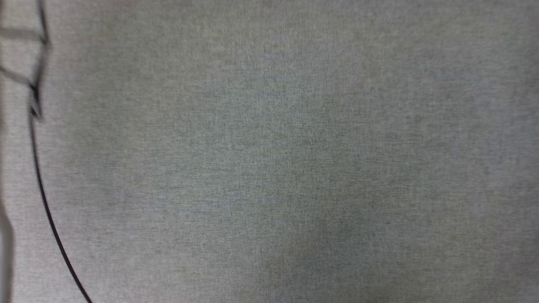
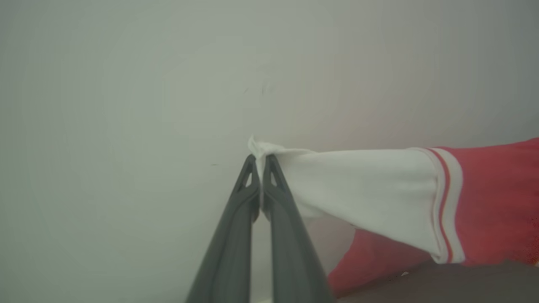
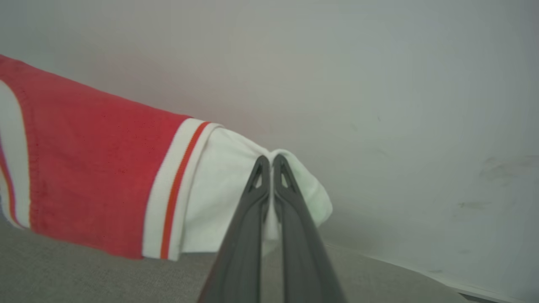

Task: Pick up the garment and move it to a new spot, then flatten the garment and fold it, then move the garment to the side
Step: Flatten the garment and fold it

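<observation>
Left gripper: fingers pressed together, pinching the tip of a white sleeve.
Right gripper: fingers likewise clamped, on the second white sleeve.
Garment: red jersey T-shirt with striped trim, hanging between both grips, raised off the grey fabric surface.
Status, as judged: pick-up done; setting down at the new spot, flattening, folding and moving aside all outstanding.

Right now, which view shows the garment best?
The right wrist view: the garment with red body, striped trim and white sleeve pinched by the right gripper. The left wrist view shows mostly a white sleeve in the left gripper, less red. The head view looks at grey cloth.
</observation>
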### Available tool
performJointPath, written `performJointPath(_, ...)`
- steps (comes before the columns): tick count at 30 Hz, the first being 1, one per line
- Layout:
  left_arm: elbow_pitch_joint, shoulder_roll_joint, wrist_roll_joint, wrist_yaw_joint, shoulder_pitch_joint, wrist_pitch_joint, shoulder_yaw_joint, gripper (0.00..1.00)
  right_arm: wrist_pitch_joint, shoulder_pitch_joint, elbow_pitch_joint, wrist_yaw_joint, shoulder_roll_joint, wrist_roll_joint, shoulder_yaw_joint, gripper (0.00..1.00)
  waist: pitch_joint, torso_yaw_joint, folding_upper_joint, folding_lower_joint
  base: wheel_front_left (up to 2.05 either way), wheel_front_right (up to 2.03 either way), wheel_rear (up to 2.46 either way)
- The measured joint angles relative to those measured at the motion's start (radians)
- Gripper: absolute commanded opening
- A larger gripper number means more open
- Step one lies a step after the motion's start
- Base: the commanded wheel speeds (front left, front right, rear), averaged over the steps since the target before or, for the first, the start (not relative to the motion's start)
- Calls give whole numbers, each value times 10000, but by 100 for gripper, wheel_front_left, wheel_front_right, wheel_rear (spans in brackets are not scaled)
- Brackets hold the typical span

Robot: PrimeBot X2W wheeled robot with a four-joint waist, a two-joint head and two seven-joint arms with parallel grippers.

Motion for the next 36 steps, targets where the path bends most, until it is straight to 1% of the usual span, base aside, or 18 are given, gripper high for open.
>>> performJointPath(5, 109, -25, -169, 96, 2027, -190, -130, 0, 479, 1499, 176, 0, -207, 464, 531, 0, -579, 9, 0, -1, 0, 0, 0)
performJointPath(8, 40, 104, -236, 171, 3224, -215, -228, 0, 922, 2363, 92, 2, -407, 842, 968, 0, -1025, 13, 0, -2, 0, 0, 0)
performJointPath(10, -132, 236, -96, 265, 4002, -144, -416, 0, 1315, 2856, 31, 2, -554, 1122, 1151, 0, -1342, 17, 0, -2, 0, 0, 0)
performJointPath(15, -581, 510, -180, 408, 5853, 286, -612, 0, 2360, 4214, -263, 6, -976, 1904, 1501, 0, -2168, 30, 0, -4, 0, 0, 0)
performJointPath(19, -1135, 855, -362, 451, 7212, 882, -721, 0, 2943, 5214, -604, 8, -1281, 2403, 1578, 0, -2824, 56, 0, -4, 0, 0, 0)
performJointPath(26, -2510, 1484, -876, 439, 9508, 2247, -936, 0, 3687, 6894, -1323, 10, -1639, 2997, 1306, 0, -3802, 106, 0, -5, 0, 0, 0)
performJointPath(36, -4888, 2299, -1720, 986, 12623, 3908, -991, 0, 4974, 9708, -2849, 8, -1850, 3440, 357, 0, -4849, 49, 0, -5, 0, 0, 0)
